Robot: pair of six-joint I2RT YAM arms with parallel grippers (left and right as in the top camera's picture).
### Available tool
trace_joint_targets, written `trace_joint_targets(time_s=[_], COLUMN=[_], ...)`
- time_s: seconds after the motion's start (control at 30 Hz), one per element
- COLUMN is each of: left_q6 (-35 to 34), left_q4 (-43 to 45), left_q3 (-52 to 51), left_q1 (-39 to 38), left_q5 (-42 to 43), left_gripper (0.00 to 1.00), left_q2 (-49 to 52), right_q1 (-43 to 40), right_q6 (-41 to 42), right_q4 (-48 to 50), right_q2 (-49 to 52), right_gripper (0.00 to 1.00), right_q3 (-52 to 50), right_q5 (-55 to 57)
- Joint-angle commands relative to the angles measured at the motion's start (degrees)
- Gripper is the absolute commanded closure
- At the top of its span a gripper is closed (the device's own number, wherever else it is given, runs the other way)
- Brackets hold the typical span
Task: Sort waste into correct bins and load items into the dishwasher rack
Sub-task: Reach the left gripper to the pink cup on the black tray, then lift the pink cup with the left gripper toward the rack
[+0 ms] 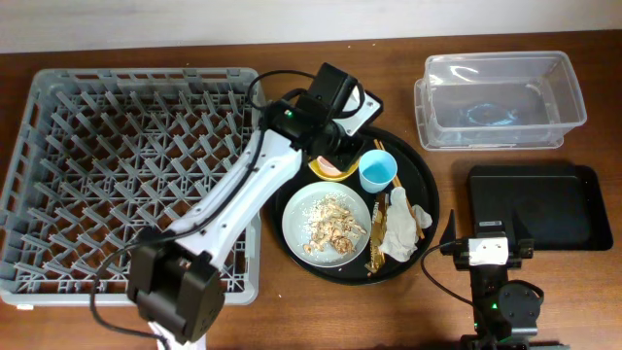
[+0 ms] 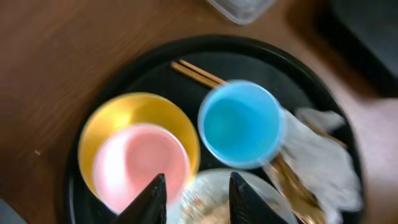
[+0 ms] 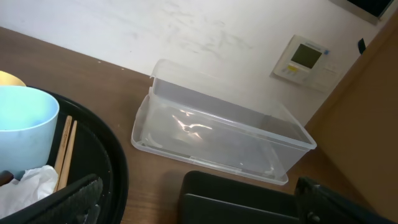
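Closest to the left wrist camera, the left end effector shows two dark fingertips at the bottom edge of the frame. They are spread apart with nothing pinched between them. The rim of the pale plate shows in the gap. Just beyond, at lower left, I see the small pink cup nested in the yellow bowl. The light-blue cup stands upright just right of the bowl. The chopsticks run diagonally behind both, and the crumpled napkin lies at the right edge.

On the right wrist camera, the right end effector has its fingers far apart in the two lower corners, holding nothing. Between them lies the near edge of the black rectangular tray. Past it, the clear tub sits on the table against the wall.

From overhead, I see that end effector at the bottom right of the frame, just below the rectangular tray's left corner. The round black tray sits in the centre. On it, the food scraps are piled on the plate at lower left. The thin gold-brown wrapper lies between the plate and the napkin. The left arm reaches past the right edge of the dishwasher rack, which fills the left of the frame, and its end effector hangs over the bowl. The tub is at upper right, with the rectangular tray below it.
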Motion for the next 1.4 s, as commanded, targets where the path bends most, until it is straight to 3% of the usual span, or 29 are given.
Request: trace_joint_targets(time_s=[0.0,0.57,1.03,1.07,1.13,1.2,1.37], left_q6=[0.3,0.3,1.4,1.3,1.3,1.3,-1.4], left_q4=[1.7,-5.4,-4.2,-3.7,-3.1,-3.1,-3.7], left_q3=[1.2,1.1,0.7,0.7,0.8,0.8,3.1], left_q1=[-0.1,-0.1,-0.1,-0.1,-0.1,0.0,0.0], left_q5=[-4.4,-3.7,-3.8,-3.8,-3.8,-3.8,-3.7], left_gripper=[0.69,0.68,0.67,0.71,0.9,0.99,0.99], left_q2=[5.0,9.8,12.2,12.2,12.2,12.2,12.2], right_q1=[0.4,0.4,0.4,0.4,0.4,0.4,0.4], right_q6=[0.0,0.0,0.0,0.0,0.0,0.0,0.0], right_q4=[-0.4,-0.4,-0.4,-0.4,-0.4,-0.4,-0.4], right_q2=[-0.4,-0.4,-0.4,-0.4,-0.4,-0.4,-0.4], right_gripper=[0.01,0.01,0.02,0.01,0.01,0.01,0.01], right_q3=[-0.3,-0.3,-0.3,-0.3,-0.3,-0.3,-0.3], right_q5=[0.9,0.9,0.9,0.9,0.9,0.9,0.9])
